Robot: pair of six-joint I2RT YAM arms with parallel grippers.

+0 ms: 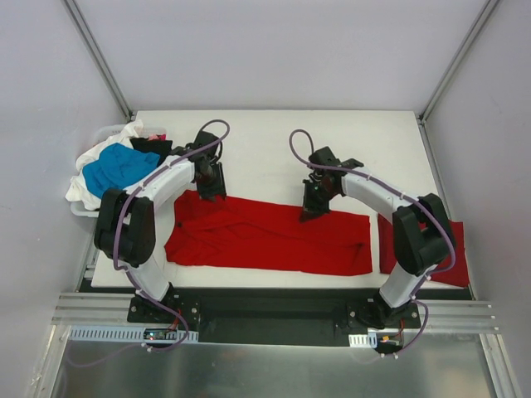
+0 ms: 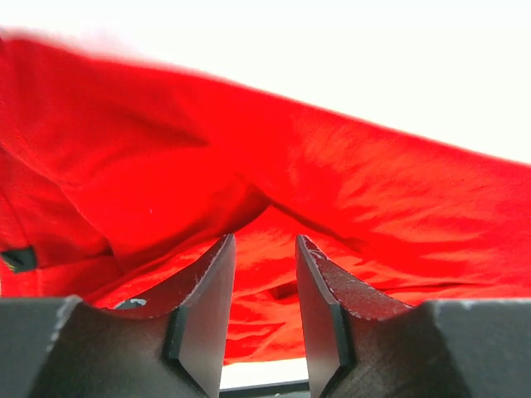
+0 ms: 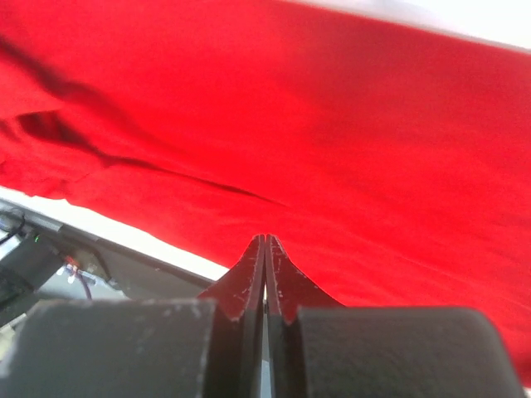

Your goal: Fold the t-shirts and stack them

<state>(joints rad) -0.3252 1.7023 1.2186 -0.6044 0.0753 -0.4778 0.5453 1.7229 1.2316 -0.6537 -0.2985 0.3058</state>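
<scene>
A bright red short-sleeved cloth t-shirt (image 1: 265, 236) lies spread as a long band across the lower middle of the flat white table (image 1: 265, 141), wrinkled toward its left end and smoother on the right. The left gripper (image 1: 214, 196) stands at the shirt's upper left edge. In the left wrist view, the left gripper (image 2: 264, 249) has its dark fingers (image 2: 203, 307) parted by a narrow gap, with rumpled red cloth (image 2: 373, 191) showing beyond and nothing held between them. The right gripper (image 1: 309, 212) sits at the shirt's upper edge, right of centre. In the right wrist view, the right gripper (image 3: 265, 245) has its two tips pressed together above the red cloth (image 3: 332, 124) — whether a pinch of fabric is caught there cannot be told. At the lower right of the top view a second red cloth piece (image 1: 387, 245), folded flat, lies just beside the long shirt's right end and apart from it, with the right arm crossing above it. At the upper left edge of the table sits a loose heap of white, blue and black cloth shirts (image 1: 116, 170) — the blue on top, the black toward the table's middle.
</scene>
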